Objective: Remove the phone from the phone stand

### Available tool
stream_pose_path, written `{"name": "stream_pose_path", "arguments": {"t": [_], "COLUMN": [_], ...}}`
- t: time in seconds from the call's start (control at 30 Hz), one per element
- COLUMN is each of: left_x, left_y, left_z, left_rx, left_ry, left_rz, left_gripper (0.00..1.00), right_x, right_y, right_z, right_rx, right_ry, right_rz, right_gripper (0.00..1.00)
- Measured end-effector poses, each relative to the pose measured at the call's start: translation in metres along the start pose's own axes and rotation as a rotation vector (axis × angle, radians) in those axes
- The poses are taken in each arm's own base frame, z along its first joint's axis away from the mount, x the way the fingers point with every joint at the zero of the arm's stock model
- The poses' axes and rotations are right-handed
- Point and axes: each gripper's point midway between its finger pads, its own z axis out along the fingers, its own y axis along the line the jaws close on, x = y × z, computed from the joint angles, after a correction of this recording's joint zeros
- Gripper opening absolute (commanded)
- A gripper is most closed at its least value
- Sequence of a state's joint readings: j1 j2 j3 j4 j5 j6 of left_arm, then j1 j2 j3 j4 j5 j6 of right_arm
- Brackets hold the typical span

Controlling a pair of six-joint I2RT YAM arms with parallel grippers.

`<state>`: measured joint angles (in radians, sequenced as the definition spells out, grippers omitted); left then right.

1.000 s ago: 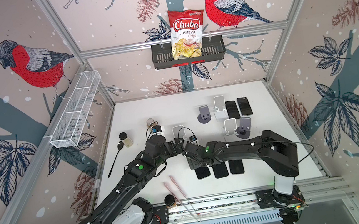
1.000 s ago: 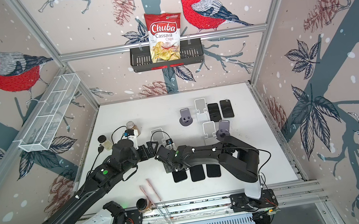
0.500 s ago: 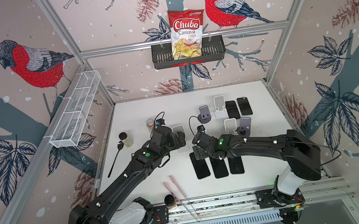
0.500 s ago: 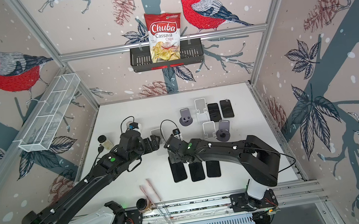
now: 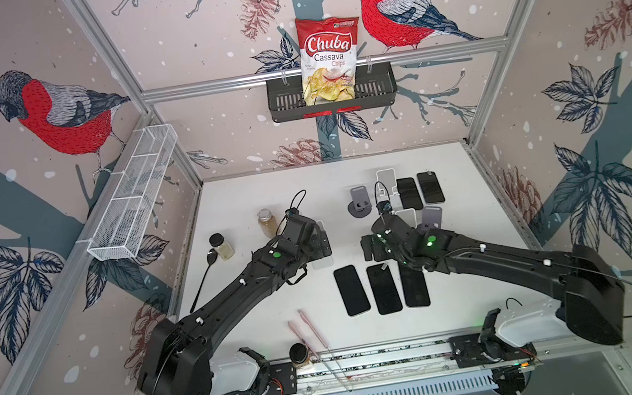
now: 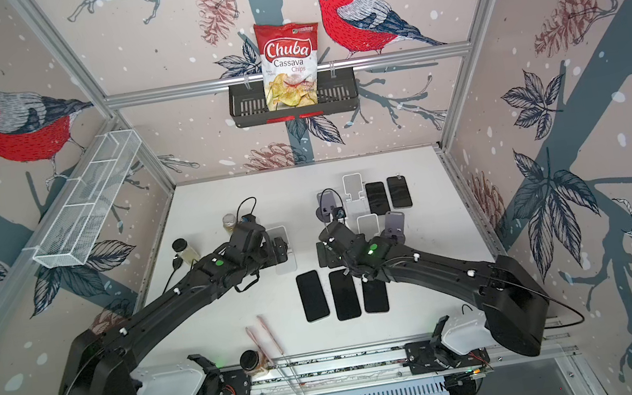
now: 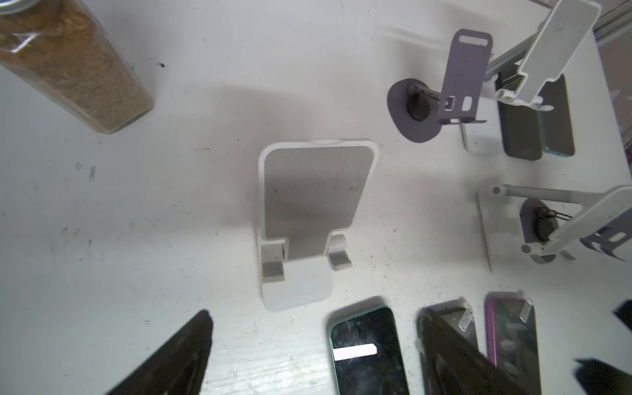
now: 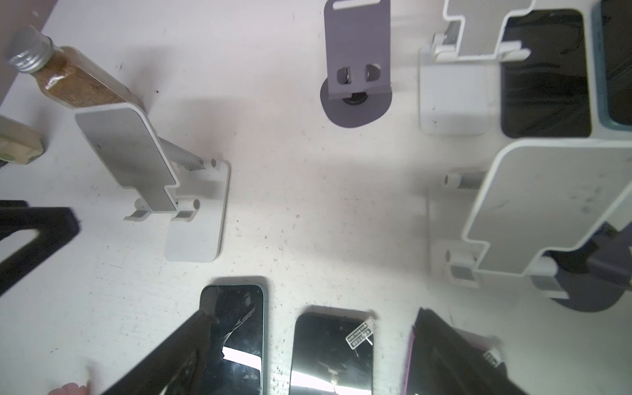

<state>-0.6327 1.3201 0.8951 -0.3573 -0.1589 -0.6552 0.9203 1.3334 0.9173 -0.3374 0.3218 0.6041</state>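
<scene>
Mid-frame in both top views, the black right arm (image 5: 503, 260) hides the upper end of the rightmost flat black phone (image 5: 416, 293); the black left arm (image 5: 236, 298) covers most of the white plastic phone stand (image 5: 324, 263).

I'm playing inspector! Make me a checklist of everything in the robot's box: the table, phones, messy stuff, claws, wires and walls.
Surface: white table, scuffed with dark specks.
Job's things: five phone stands, all empty; three front phones and two back phones lie flat on the table.
Clutter: three spice jars, two pink sticks, a black spoon.
Grippers: left gripper and right gripper both open, holding nothing.
Cables: thin black cable loops above the left wrist, touching no objects.
Surroundings: Chuba chips bag in a black wall basket; white wire basket; bird wallpaper.
</scene>
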Motion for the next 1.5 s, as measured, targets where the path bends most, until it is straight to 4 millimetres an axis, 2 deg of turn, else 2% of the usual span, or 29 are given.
{"name": "stream_pose_path", "arguments": {"t": [0.17, 0.3, 0.5, 0.73, 0.9, 1.23, 1.5], "left_x": [-0.005, -0.01, -0.032, -0.025, -0.022, -0.03, -0.034], "left_y": [-0.001, -0.006, -0.018, -0.011, -0.006, -0.006, -0.001], "left_z": [0.012, 0.023, 0.044, 0.065, 0.068, 0.063, 0.061], "left_rx": [-0.035, -0.048, -0.1, -0.177, -0.2, -0.209, -0.216], "left_ry": [0.003, 0.01, 0.015, 0.07, 0.08, 0.046, 0.005], "left_rz": [0.014, 0.035, 0.066, 0.094, 0.098, 0.099, 0.22], "left_gripper": [0.94, 0.94, 0.94, 0.94, 0.94, 0.94, 0.94], "right_x": [-0.011, -0.008, -0.009, -0.014, -0.016, -0.013, -0.01], "right_y": [-0.014, -0.021, -0.028, -0.031, -0.034, -0.036, -0.032], "right_z": [-0.01, -0.012, -0.013, -0.013, -0.011, -0.006, -0.001], "right_rx": [-0.002, -0.005, -0.011, -0.02, -0.021, -0.029, -0.043], "right_ry": [-0.041, -0.038, -0.047, -0.057, -0.058, -0.044, -0.028], "right_rz": [0.02, 0.017, 0.019, 0.018, 0.023, 0.015, 0.013], "right_gripper": [1.0, 0.99, 0.99, 0.99, 0.99, 0.99, 0.99]}}
